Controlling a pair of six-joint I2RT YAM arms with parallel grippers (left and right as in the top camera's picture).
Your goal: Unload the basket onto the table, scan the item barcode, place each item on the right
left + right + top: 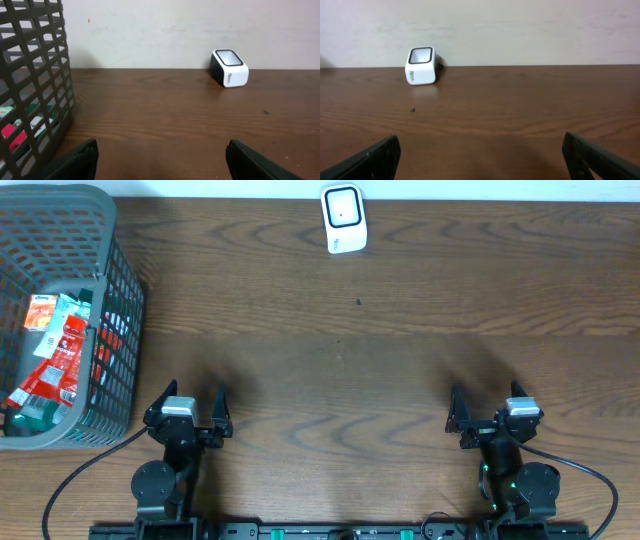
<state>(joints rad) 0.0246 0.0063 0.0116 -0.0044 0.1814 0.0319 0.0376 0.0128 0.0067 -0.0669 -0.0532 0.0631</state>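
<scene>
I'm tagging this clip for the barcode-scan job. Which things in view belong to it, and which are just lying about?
Belong to the job:
white scanner
packets in the grey basket
left gripper and right gripper, both open and empty

Just lying about:
small dark speck on the table

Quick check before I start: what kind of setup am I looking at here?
Likely a mock shop checkout on a test bench: a small white barcode scanner stands at the far edge of a wooden table, and a gray plastic basket at the left holds packaged goods.
</scene>
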